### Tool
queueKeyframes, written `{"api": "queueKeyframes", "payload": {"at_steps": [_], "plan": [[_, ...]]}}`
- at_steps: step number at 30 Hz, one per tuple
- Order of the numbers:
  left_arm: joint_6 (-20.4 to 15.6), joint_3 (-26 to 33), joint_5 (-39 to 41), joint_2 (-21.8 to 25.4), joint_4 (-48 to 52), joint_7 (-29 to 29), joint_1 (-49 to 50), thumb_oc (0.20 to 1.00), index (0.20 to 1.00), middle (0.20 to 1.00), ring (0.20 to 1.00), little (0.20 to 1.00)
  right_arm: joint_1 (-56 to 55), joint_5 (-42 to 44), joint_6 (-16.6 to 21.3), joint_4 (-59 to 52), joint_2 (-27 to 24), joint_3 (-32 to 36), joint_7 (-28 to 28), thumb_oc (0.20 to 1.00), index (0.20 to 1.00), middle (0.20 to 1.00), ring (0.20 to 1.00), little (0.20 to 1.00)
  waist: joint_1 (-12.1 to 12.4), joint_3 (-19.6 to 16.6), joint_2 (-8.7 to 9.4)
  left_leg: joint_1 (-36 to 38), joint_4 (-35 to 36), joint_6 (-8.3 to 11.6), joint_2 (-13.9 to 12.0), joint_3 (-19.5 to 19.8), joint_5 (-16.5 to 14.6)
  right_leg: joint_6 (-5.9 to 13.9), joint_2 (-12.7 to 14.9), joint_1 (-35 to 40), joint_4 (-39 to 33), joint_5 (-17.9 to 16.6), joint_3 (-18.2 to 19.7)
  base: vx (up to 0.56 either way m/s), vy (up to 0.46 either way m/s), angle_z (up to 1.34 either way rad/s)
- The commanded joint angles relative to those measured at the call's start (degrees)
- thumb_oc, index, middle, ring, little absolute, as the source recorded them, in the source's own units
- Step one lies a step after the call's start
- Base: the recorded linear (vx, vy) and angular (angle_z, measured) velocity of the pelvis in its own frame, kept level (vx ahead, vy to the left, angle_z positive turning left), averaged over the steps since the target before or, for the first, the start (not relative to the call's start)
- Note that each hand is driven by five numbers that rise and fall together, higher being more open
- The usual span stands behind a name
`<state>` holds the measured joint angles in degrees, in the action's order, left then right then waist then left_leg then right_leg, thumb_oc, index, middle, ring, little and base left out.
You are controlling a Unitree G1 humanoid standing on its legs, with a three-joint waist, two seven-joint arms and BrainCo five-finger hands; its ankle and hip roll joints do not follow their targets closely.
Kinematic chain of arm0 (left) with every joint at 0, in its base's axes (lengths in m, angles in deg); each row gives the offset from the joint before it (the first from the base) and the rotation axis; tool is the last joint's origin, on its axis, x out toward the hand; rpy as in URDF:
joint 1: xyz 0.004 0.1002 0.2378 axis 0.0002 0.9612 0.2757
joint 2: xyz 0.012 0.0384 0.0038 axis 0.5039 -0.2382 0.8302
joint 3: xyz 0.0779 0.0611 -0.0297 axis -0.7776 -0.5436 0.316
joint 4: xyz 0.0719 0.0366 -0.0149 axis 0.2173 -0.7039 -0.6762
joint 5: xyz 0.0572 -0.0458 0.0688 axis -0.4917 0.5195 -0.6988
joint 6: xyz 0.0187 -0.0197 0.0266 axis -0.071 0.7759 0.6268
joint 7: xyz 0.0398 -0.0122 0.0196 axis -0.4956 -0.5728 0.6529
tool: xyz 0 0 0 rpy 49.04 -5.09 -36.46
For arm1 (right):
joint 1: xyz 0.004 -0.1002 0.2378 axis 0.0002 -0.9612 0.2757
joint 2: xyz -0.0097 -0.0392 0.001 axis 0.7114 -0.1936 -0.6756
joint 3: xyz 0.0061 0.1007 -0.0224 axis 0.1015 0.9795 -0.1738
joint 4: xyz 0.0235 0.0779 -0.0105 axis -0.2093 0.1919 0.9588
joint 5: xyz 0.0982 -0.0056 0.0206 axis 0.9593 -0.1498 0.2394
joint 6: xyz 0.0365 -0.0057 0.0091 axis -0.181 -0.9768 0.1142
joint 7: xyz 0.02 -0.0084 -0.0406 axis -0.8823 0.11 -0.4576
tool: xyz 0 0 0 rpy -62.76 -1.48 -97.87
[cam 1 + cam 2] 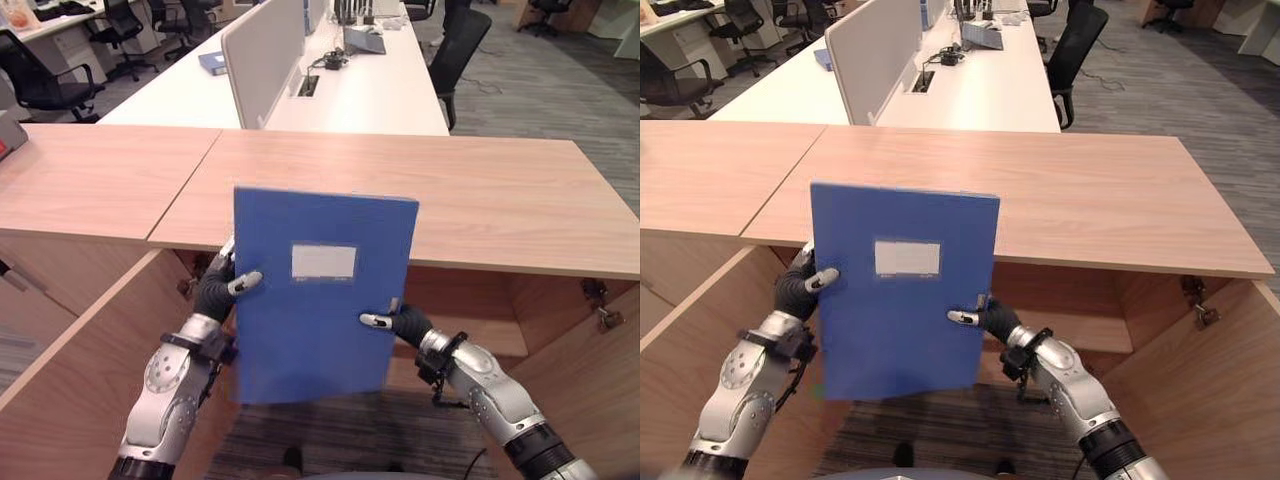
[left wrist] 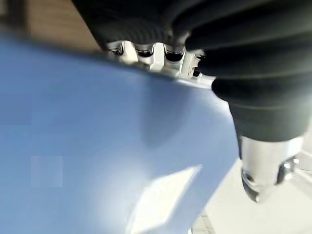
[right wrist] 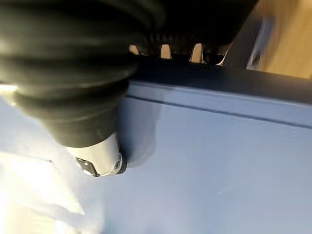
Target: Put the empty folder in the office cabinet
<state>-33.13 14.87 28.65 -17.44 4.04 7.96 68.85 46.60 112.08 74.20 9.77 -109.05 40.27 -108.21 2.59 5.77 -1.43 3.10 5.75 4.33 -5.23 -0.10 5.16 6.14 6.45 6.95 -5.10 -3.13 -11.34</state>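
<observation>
Blue folder (image 1: 318, 300): nearest item, held upright, label facing the camera, in front of the open cabinet (image 1: 480, 320) below the wooden countertop (image 1: 480, 190). Cabinet: doors swung wide, inner shelf visible behind the folder. Left hand (image 1: 222, 285): thumb lifted off the front cover, fingers wrapped round the left edge. Right hand (image 1: 395, 322): pinch on the right edge, lower down. Step judged: carrying, not yet inserted. Next: lower and push the folder onto the shelf.
</observation>
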Motion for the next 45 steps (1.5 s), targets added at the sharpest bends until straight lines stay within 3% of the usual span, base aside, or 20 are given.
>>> {"api": "queueKeyframes", "payload": {"at_steps": [1, 3, 9, 14, 27, 31, 32, 34, 35, 40, 45], "plan": [[1.14, 3.32, 7.12, 2.74, 4.67, -8.87, -2.21, 1.000, 1.000, 1.000, 1.000, 1.000, 1.66, -4.66, 3.24, -1.65, -0.63, 0.69, -2.20, 0.200, 0.200, 0.200, 0.200, 0.200, -0.11, 1.10, 1.88, 3.10, -0.75, 1.87, -0.14, -2.41, -6.18, 2.95, 1.52, 2.75, 0.21, 5.59, 1.41, 0.01, 0.024, 0.07], [3.67, 5.15, 10.22, 5.75, 5.62, -14.01, 1.00, 1.000, 1.000, 1.000, 1.000, 1.000, -0.54, -7.55, 4.35, 2.12, -1.39, 1.61, -2.54, 0.200, 0.200, 0.200, 0.200, 0.200, -0.17, 1.16, 1.68, 2.94, -0.75, 1.83, -0.12, -2.38, -6.15, 3.13, 1.62, 2.57, 0.18, 5.44, 1.54, 0.00, 0.026, 0.04], [5.07, 7.07, 11.90, 10.77, 2.77, -16.97, 8.14, 1.000, 1.000, 1.000, 1.000, 1.000, -3.59, -9.74, 5.83, 10.93, -0.24, 2.22, -0.69, 0.200, 0.200, 0.200, 0.200, 0.200, 0.04, 1.60, 1.33, 2.53, -0.75, 1.73, 0.06, -2.30, -5.69, 3.41, 1.70, 2.10, 0.11, 4.91, 1.65, -0.01, 0.004, 0.00], [5.35, 5.10, 9.36, 11.00, -4.79, -17.59, 9.61, 1.000, 1.000, 1.000, 1.000, 1.000, -4.18, -10.67, 5.90, 14.81, 0.36, 2.85, 0.29, 0.200, 0.200, 0.200, 0.200, 0.200, 0.02, 1.80, 1.02, 2.13, -0.75, 1.65, 0.21, -2.25, -5.47, 3.46, 1.78, 1.80, 0.25, 4.81, 1.47, 0.00, 0.000, 0.00], [0.57, -4.84, -11.73, 5.48, -34.89, -11.36, 6.04, 1.000, 1.000, 1.000, 1.000, 1.000, -2.07, -14.64, 3.97, 29.21, 1.29, 0.54, 3.95, 0.200, 0.200, 0.200, 0.200, 0.200, -0.41, 2.70, 0.37, 0.79, -0.75, 1.24, 0.82, -1.87, -5.11, 3.63, 2.00, 0.37, 0.49, 4.54, 1.45, 0.00, 0.000, 0.00], [-1.57, -6.67, -18.82, 1.39, -45.83, -4.89, 2.22, 1.000, 1.000, 1.000, 1.000, 1.000, -0.31, -7.99, 3.37, 36.26, 5.02, 2.27, 7.90, 0.200, 0.200, 0.200, 0.200, 0.200, -0.57, 3.03, 0.27, 0.52, -0.75, 1.20, 0.78, -1.70, -5.09, 3.51, 1.93, 0.16, 0.64, 4.73, 1.33, 0.00, 0.000, 0.00], [-2.40, -7.11, -21.65, -0.73, -51.31, -1.24, 0.33, 1.000, 1.000, 1.000, 1.000, 1.000, 0.97, -0.35, 3.99, 38.68, 7.86, 4.88, 10.56, 0.200, 0.200, 0.200, 0.200, 0.200, -0.63, 3.23, 0.15, 0.30, -0.75, 1.19, 0.77, -1.71, -5.08, 3.44, 1.90, 0.03, 0.77, 4.88, 1.34, 0.00, 0.000, 0.00], [-2.69, -7.24, -22.86, -1.90, -54.12, 0.31, -0.64, 1.000, 1.000, 1.000, 1.000, 1.000, 1.64, 3.62, 4.66, 39.45, 9.25, 6.55, 12.14, 0.200, 0.200, 0.200, 0.200, 0.200, -0.59, 3.51, 0.02, 0.20, -0.75, 1.20, 0.79, -1.69, -5.09, 3.45, 1.87, -0.08, 0.84, 4.98, 1.31, 0.00, 0.000, 0.00], [-3.25, -8.17, -25.75, -3.36, -58.98, 2.92, -2.12, 1.000, 1.000, 1.000, 1.000, 1.000, 3.87, 9.57, 6.72, 40.65, 11.10, 7.94, 14.95, 0.200, 0.200, 0.200, 0.200, 0.200, -0.50, 3.86, -0.18, -0.07, -0.75, 1.25, 0.82, -1.75, -5.03, 3.50, 1.79, -0.50, 0.99, 5.04, 1.34, 0.00, 0.004, 0.04], [-3.70, -9.58, -24.66, -4.85, -61.67, 5.68, -4.26, 1.000, 1.000, 1.000, 1.000, 1.000, 6.47, 15.63, 7.56, 40.78, 13.13, 7.85, 16.97, 0.200, 0.200, 0.200, 0.200, 0.200, 0.15, 5.13, -0.49, -1.54, -0.75, 1.42, 0.66, -1.65, -4.57, 3.39, 1.63, -2.26, 1.81, 5.21, 1.21, -0.03, -0.009, 0.01], [-3.58, -11.57, -24.32, -6.76, -63.48, 7.51, -5.28, 1.000, 1.000, 1.000, 1.000, 1.000, 7.95, 24.54, 10.30, 33.01, 16.33, 7.84, 18.56, 0.200, 0.200, 0.200, 0.200, 0.200, 0.49, 7.03, -1.11, -3.29, -0.75, 1.38, 0.54, -1.12, -3.91, 3.24, 1.49, -4.28, 3.02, 5.64, 1.16, -0.02, -0.003, 0.03]]}}
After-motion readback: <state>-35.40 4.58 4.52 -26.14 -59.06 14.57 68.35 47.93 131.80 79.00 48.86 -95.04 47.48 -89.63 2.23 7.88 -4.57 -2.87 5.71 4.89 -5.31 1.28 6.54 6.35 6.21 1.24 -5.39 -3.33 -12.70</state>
